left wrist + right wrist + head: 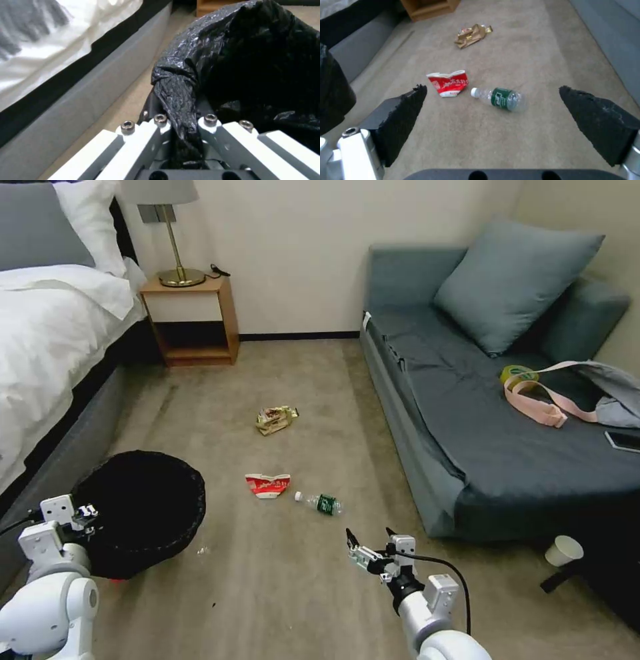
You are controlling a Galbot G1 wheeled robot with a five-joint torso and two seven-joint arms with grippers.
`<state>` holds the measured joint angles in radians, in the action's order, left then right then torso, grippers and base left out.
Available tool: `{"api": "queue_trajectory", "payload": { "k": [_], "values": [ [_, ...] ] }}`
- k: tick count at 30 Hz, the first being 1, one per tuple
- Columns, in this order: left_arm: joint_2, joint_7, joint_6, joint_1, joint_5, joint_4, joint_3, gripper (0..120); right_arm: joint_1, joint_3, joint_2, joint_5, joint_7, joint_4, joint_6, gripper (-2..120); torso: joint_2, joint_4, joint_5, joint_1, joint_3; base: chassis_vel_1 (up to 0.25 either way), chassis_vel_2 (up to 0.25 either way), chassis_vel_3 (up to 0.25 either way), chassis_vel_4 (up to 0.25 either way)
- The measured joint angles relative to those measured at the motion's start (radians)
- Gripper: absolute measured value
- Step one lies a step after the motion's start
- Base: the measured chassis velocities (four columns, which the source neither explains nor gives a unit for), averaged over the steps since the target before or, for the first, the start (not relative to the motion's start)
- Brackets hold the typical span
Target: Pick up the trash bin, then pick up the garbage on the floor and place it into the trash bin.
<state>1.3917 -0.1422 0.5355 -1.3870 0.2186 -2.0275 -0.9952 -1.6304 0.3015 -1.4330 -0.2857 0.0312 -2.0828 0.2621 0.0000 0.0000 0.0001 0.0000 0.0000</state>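
Left gripper (183,130) fingers are clamping the trash bin's (143,507) bag rim, gripping it for carrying. Right gripper (493,112) fingers are spreading wide, bottle (500,98) lying just ahead between them, lined up for pickup.

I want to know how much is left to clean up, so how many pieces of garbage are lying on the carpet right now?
4: a plastic bottle nearest the right gripper, a crushed red-and-white carton beside it, a snack wrapper farther off toward the nightstand, and a paper cup by the sofa's near end. A tiny scrap near the trash bin is unclear.
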Motion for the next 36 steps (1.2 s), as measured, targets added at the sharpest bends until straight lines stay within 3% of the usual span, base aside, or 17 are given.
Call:
{"api": "queue_trajectory", "payload": {
  "k": [12,36],
  "values": [
    [0.009,0.007,-0.018,-0.017,0.003,0.006,-0.009,4,0.002,-0.008,0.003,0.013,-0.008,0.006,-0.001,100,0.0,0.0,-0.0001,0.0,0.0,-0.119,0.123,0.116,-0.118],
    [0.008,0.006,-0.009,0.041,-0.01,0.046,0.027,4,0.057,-0.047,0.042,0.052,-0.026,0.093,-0.003,100,0.0,0.0,-0.0001,0.0,0.0,-0.134,0.138,0.131,-0.132]
  ]
}}
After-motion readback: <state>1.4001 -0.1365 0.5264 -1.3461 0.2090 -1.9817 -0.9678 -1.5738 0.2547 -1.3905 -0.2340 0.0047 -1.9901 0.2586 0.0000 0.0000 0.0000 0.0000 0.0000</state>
